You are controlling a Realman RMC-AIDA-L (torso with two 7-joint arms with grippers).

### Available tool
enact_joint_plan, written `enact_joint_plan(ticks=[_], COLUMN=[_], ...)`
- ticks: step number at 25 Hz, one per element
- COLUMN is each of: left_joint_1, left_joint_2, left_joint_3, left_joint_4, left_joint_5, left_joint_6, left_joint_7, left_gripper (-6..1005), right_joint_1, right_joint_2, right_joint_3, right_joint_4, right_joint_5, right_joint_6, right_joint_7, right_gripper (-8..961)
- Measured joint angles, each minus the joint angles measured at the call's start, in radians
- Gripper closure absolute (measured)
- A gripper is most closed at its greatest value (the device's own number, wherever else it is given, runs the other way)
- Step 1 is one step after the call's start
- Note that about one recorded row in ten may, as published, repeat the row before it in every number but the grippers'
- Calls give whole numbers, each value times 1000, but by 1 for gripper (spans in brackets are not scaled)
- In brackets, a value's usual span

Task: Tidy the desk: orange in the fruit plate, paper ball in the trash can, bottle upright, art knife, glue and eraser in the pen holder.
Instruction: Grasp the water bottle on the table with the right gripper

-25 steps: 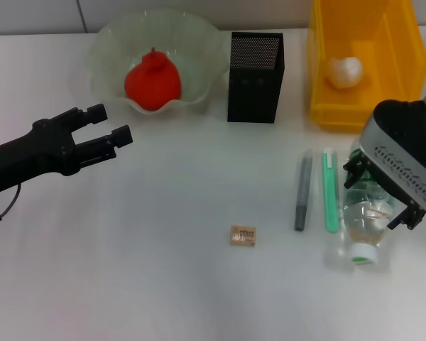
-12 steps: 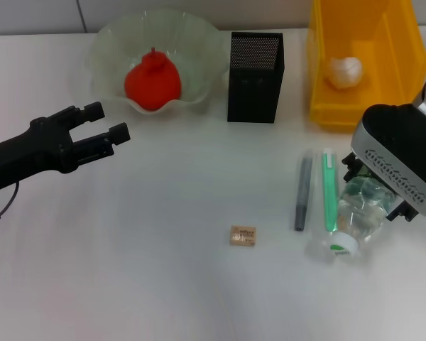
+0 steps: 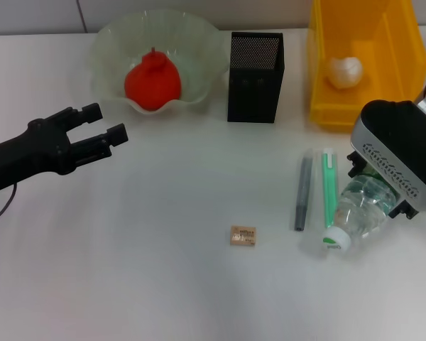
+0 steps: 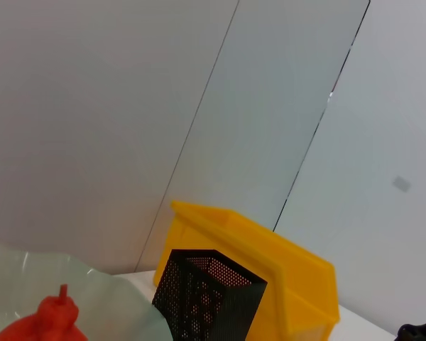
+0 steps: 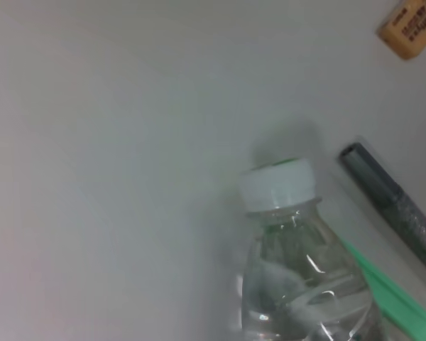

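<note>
Right gripper (image 3: pixel 375 193) is clamped on the bottle (image 3: pixel 358 213), which is tilted with its cap low beside the green knife (image 3: pixel 330 190). It looks light, smooth and squashy, so I'd grip mid-body at the label, firm but not crushing. Left gripper (image 3: pixel 103 129) hangs open and idle near the plate (image 3: pixel 110 53). Count is one each: orange (image 3: pixel 152 82) in plate, paper ball (image 3: pixel 345 71) in bin (image 3: pixel 390 42), holder (image 3: pixel 255 67), eraser (image 3: pixel 243 236), knife, grey stick (image 3: pixel 302 193).
</note>
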Motion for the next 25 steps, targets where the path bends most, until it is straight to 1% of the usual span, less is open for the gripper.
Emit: enact_joint_plan(ticks=[8,12,18,25], left_joint_1=[8,10,12,12], left_joint_2=[1,1,0,0], left_joint_3=[0,0,1,0], left_joint_4=[0,0,0,0], left_joint_5=[5,5,6,6], left_joint_6=[4,6,7,13], left_joint_7=[0,1,4,2], left_gripper=[188,188,190,191], right_joint_1=[1,2,8,9], right_joint_2=[-1,-1,-2,-2], right_joint_3=[3,9,62,83], right_joint_4=[44,39,32,44], right_joint_5=[-21,-26,-44,-49], right_joint_6=[48,52,58,69], right_joint_7=[43,66,83,85], right_gripper=[114,115,115,114])
